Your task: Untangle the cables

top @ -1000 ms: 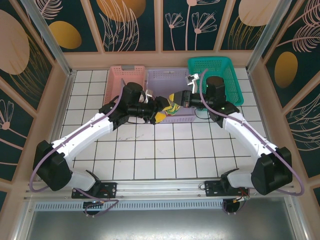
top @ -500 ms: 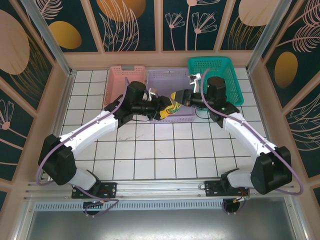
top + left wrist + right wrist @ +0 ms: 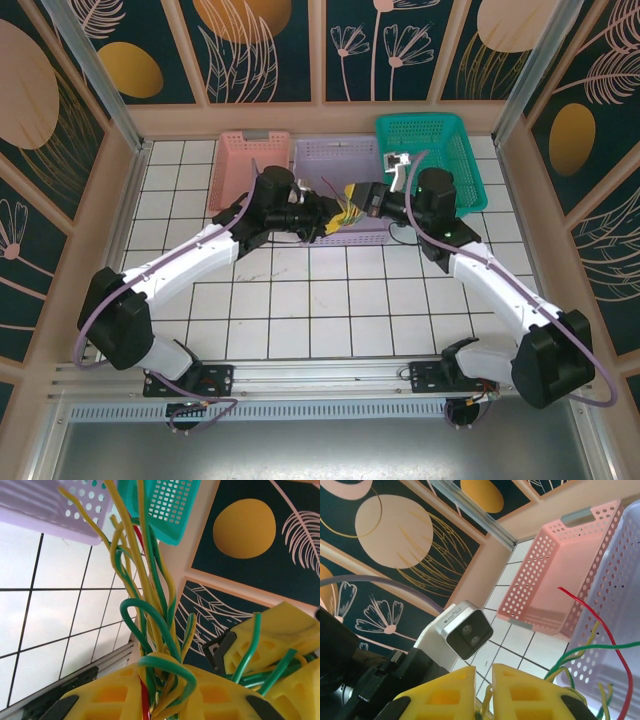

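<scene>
Several cables, yellow, green and red, hang as one tangled bunch in the air between the two end effectors, over the front part of the lilac basket.

The left end effector has its yellow pads pressed in on the bunch. Yellow and green strands and one red strand run down between the pads, and a green loop curls over their tips. From there the strands rise in a loose sheaf, a long yellow one reaching farthest.

The right end effector pinches the same tangle from the other side. Its pads stand close together with a yellow-green strand in the narrow slit between them. In the left wrist view, green strands cross between its pads. Beside this end effector, a thin red strand arcs free over the lilac basket, with green and yellow loops below it.

Both end effectors meet nearly tip to tip at the bunch, the left arm coming in from the left and the right arm from the right. The left arm's camera faces the right end effector at close range.

Three baskets stand in a row at the far edge of the white-tiled table. The pink basket is on the left, the lilac one is in the middle, and the teal basket is on the right.
</scene>
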Controlling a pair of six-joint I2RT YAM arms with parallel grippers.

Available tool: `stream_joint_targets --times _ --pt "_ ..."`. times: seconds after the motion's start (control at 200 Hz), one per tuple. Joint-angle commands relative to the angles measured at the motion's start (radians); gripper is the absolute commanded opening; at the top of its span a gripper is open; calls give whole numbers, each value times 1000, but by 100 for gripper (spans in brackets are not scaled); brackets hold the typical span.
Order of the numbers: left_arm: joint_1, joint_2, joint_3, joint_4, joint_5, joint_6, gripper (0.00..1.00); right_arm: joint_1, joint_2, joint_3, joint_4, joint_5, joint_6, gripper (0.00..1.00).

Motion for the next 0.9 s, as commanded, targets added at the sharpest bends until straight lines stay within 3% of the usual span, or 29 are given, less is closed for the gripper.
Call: stream_joint_targets --times 0.0,0.085,0.16,0.265,0.36,0.52,0.646,0.756,0.821,0.896 --pt "6 -1 -50 41 -128 -126 0 120 -89 9 47 49 -82 0" --pt "6 -17 -72 73 -159 -184 0 202 -119 -22 37 172 -131 0" --pt "7 -40 -112 115 -194 -266 0 304 -171 -71 54 369 -190 0" --pt "13 -64 -168 194 -232 -382 0 426 -241 -175 148 628 -213 0" --pt "16 -78 -204 269 -271 -471 0 525 -276 -262 257 777 -229 0" --pt "27 -102 -205 303 -343 -512 0 652 -255 -321 314 851 -223 0" --pt "29 -109 -205 299 -322 -508 0 718 -235 -341 324 895 -205 0" --pt "30 -116 -190 238 -263 -477 0 710 -250 -338 356 949 -234 0" --pt "29 -132 -183 167 -241 -446 0 651 -269 -333 364 913 -232 0" --pt "30 -153 -161 114 -229 -401 30 517 -289 -305 327 765 -165 0"
